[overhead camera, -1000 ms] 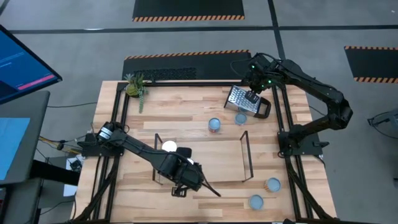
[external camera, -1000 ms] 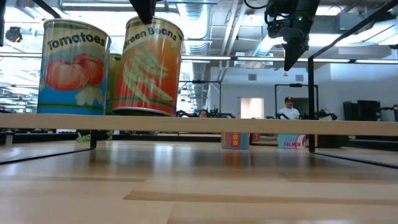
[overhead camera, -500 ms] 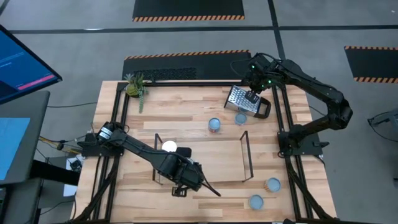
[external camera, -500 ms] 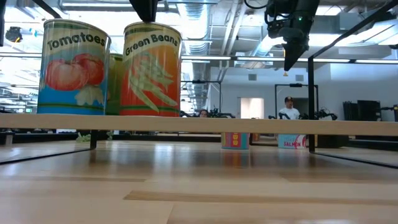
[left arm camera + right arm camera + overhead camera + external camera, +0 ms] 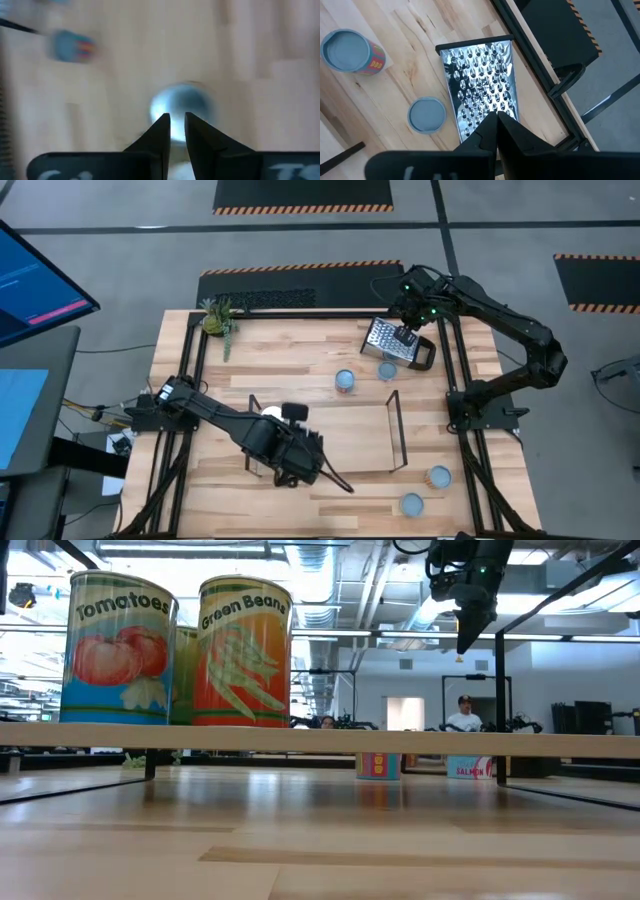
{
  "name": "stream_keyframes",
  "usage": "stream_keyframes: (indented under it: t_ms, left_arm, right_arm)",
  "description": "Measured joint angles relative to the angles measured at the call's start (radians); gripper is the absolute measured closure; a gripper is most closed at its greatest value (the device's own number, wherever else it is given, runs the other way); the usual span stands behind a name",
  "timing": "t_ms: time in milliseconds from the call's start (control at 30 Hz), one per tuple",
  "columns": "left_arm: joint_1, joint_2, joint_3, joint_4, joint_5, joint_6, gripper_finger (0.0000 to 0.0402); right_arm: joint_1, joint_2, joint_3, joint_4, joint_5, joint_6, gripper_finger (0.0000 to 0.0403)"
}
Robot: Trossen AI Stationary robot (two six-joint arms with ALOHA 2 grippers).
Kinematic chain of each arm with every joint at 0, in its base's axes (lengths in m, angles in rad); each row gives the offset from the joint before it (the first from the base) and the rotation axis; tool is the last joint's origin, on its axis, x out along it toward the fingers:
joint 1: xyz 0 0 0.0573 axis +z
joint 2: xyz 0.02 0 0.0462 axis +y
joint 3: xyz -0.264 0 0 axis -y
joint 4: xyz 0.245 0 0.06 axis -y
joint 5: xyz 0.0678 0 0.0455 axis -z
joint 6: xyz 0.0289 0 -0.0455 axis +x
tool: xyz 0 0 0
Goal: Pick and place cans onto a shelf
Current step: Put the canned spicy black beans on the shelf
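Bench (image 5: 300, 360) carries the wire shelf (image 5: 395, 430). Main change is at the shelf's left end. A second ago the Green Beans can (image 5: 245, 650) stood tilted under the left arm's fingers. Half a second ago it stood upright with the fingers still on top. Now it sits flat on the shelf board beside the Tomatoes can (image 5: 118, 645), and nothing dark shows above it in the low view. Left gripper (image 5: 177, 125) has let go and lifted. Its fingers stand slightly apart with nothing between them, over a silvery can top (image 5: 182, 105), likely the one just set down. So that placement looks done. Four cans remain on the bench: two near the grater (image 5: 344, 381) (image 5: 387, 370) and two at the near right corner (image 5: 438, 476) (image 5: 411, 503). Right gripper (image 5: 496, 122) hasn't moved. It hangs over the grater (image 5: 480, 85) with fingers closed together, holding nothing. The low view alone shows the labels, that the cans sit level, and a third can tucked behind the two (image 5: 184, 670), plus a person (image 5: 464, 715) far back in the room. The high view alone gives the bench layout and the corner cans. There the left arm covers most of the placed cans, with just a white top (image 5: 270, 416) showing.
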Motion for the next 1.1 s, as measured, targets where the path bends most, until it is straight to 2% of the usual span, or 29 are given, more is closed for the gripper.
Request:
stream_keyframes:
  t_ms: [100, 167, 333, 433, 567, 767, 1100]
  left_arm:
    - [0.011, 0.0, 0.004, -0.008, -0.128, 0.077, 0.0354]
    - [0.032, 0.0, 0.003, 0.003, -0.138, 0.107, 0.0354]
    - [0.122, 0.0, -0.045, 0.007, -0.071, 0.077, 0.0354]
    - [0.162, 0.0, -0.093, 0.007, -0.069, 0.071, 0.0354]
    - [0.187, 0.0, -0.141, 0.027, -0.063, 0.091, 0.0354]
    - [0.192, 0.0, -0.144, 0.046, 0.029, 0.096, 0.0354]
    - [0.222, 0.0, -0.049, -0.056, -0.232, 0.151, 0.0354]
  right_arm:
    - [0.0, 0.0, 0.0, 0.0, 0.0, 0.0, 0.037]
    - [0.0, 0.0, 0.0, 0.0, 0.0, -0.001, 0.037]
    - [0.0, 0.0, 0.0, 0.0, 0.0, -0.002, 0.037]
    - [0.0, 0.0, 0.0, 0.0, 0.0, -0.013, 0.037]
    - [0.0, 0.0, 0.0, 0.0, 0.0, -0.025, 0.037]
    - [0.0, 0.0, 0.0, 0.0, 0.0, -0.029, 0.037]
    - [0.0, 0.0, 0.0, 0.0, 0.0, -0.09, 0.037]
